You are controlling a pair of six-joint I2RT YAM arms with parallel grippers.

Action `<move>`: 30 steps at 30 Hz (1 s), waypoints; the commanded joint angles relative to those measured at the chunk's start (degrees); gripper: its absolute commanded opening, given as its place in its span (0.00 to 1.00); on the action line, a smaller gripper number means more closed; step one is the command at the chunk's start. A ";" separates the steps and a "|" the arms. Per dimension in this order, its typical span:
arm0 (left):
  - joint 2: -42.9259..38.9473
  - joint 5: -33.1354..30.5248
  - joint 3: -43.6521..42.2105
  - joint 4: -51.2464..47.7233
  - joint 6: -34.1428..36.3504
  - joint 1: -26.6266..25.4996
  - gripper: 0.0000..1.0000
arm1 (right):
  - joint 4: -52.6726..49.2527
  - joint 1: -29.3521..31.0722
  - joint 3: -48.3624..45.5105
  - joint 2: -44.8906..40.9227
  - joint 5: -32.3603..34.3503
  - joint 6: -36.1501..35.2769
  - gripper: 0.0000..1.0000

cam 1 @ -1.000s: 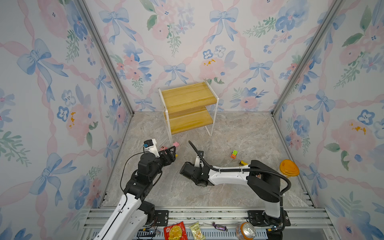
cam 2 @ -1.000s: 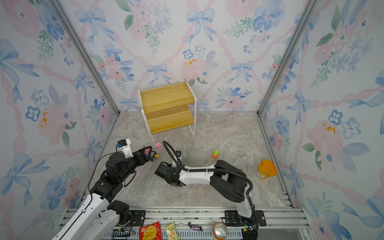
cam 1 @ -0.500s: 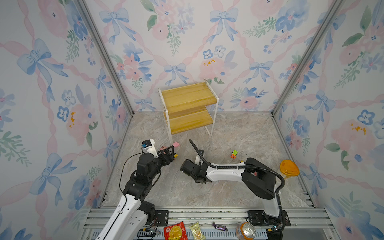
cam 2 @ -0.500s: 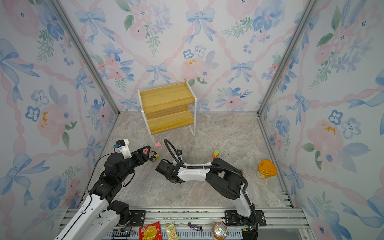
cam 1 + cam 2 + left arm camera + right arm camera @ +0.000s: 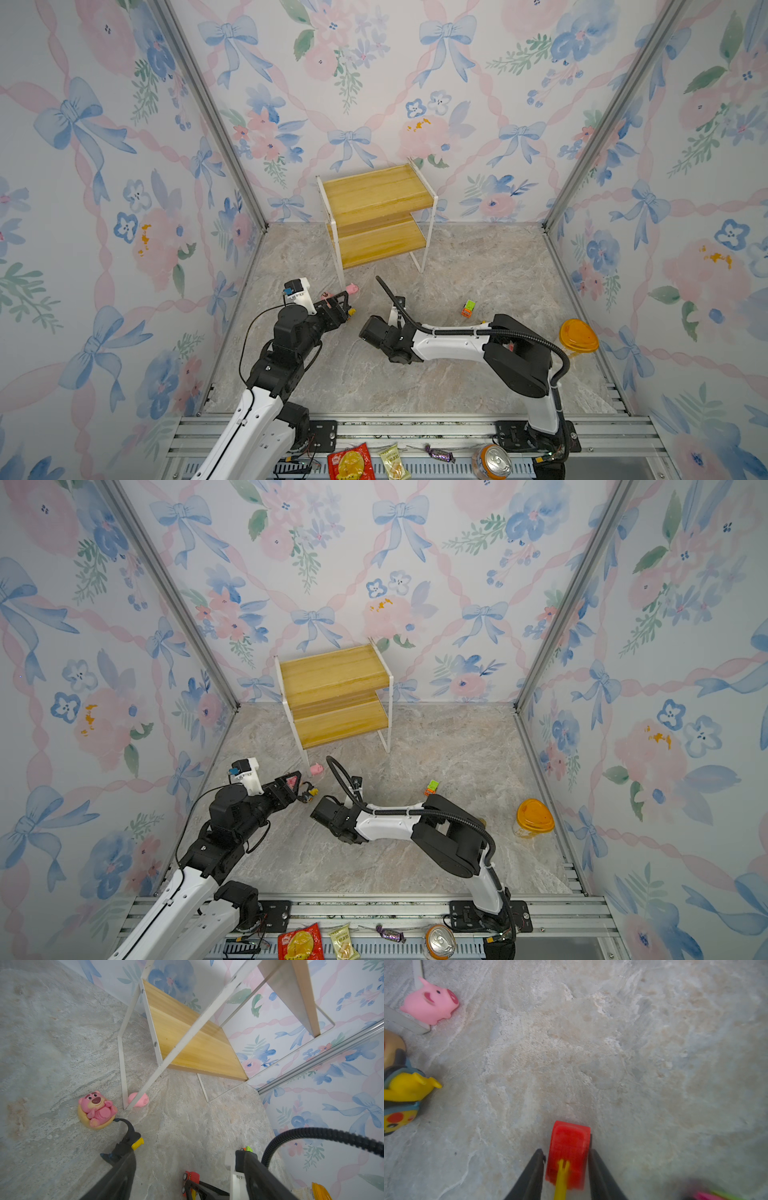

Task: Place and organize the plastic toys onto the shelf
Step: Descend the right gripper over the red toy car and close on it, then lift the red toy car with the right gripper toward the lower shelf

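A red car (image 5: 568,1155) lies on the stone floor, and my right gripper (image 5: 566,1153) is closing on it, one finger on each side. In both top views the right wrist hides that car. My left gripper (image 5: 182,1157) hangs open well above the floor, holding nothing. A black-yellow figure (image 5: 128,1142) lies below the tip of one left finger. The round pink figure (image 5: 96,1108) and the pink pig (image 5: 430,1003) rest by the front leg of the shelf (image 5: 376,195), whose boards are bare. A green-orange car (image 5: 468,308) stands apart to the right.
A cup with an orange lid (image 5: 578,336) stands by the right wall. Snack packets (image 5: 349,463), a wrapped candy and a drink can (image 5: 490,465) lie on the front rail. The right arm's black cable (image 5: 395,299) loops up in front of the shelf.
My right gripper's jaws have narrowed around the red car, and its wrist has shifted slightly left and farther from the front rail. The left arm has barely moved.
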 commanded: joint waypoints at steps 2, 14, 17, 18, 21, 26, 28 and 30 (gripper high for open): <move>0.02 0.55 0.60 -0.56 1.23 0.53 0.83 | -1.47 -1.26 1.92 2.92 0.22 -1.39 0.39; 0.94 1.56 1.29 -0.56 1.82 1.07 0.83 | 1.87 0.42 -2.48 -5.12 5.63 -14.01 0.29; 2.15 2.67 2.23 -0.60 2.89 1.14 0.83 | 6.80 0.53 -6.76 -10.44 4.60 -22.54 0.29; 2.31 2.89 2.41 -0.67 3.21 1.08 0.83 | 7.46 0.00 -7.45 -11.91 3.08 -25.83 0.29; 3.10 4.05 2.87 -0.69 3.93 1.13 0.83 | 12.96 -0.95 -10.39 -15.91 -0.42 -36.69 0.29; 5.04 7.82 4.38 -2.13 7.44 1.14 0.84 | 19.47 -4.31 -11.98 -19.68 -7.92 -47.31 0.26; 6.28 8.74 5.91 -4.66 9.71 1.15 0.84 | 22.72 -6.11 -12.46 -20.91 -12.05 -50.23 0.29; 6.49 8.85 6.97 -6.32 11.59 1.23 0.85 | 24.60 -7.38 -11.68 -21.19 -15.24 -52.63 0.29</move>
